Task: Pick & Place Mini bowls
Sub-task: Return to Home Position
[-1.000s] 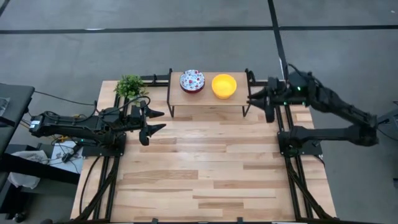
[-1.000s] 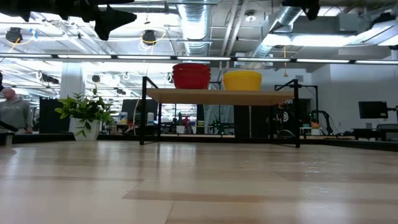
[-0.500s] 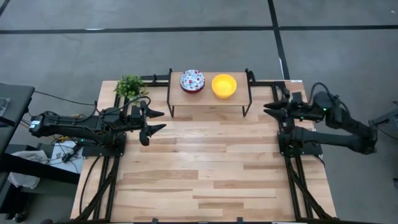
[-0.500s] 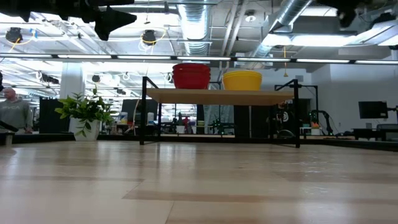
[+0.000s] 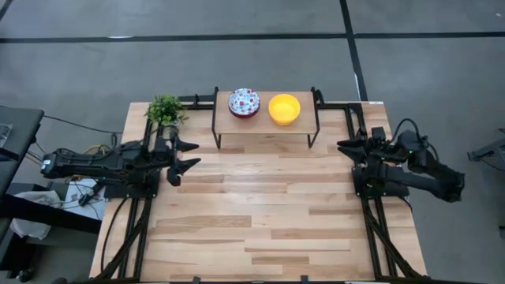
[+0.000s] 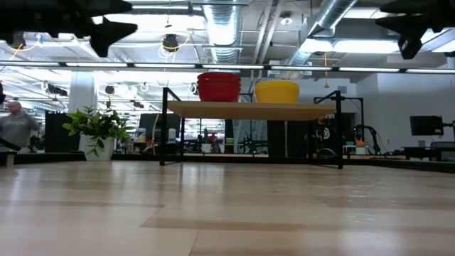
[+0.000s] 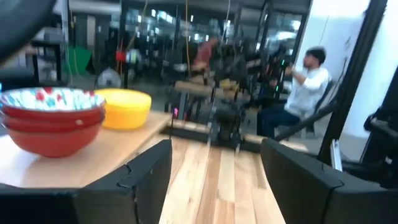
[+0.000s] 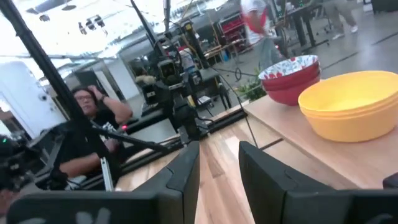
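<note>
Logged left gripper above the tabletop's left edge, aimed inward across the wood. Noted jaws spread wide, gripping nothing. Spotted a small green plant at the far left corner, just behind that gripper and clear of it.

Found a low wooden shelf on black legs at the middle of the far edge. Recorded two nested stacks on it, side by side, near each other but apart. Placed the patterned bowls on the shelf's left half, floral inside and plain red outside as seen from the low view. Placed the yellow bowls on the right half, plain and bright. Could not count the bowls in either stack from above.

Logged right gripper above the tabletop's right edge, close to its own arm's base, also aimed inward. Noted jaws parted by a narrow gap, empty.

Saw a seated person in the room beyond, well away from the tabletop.
</note>
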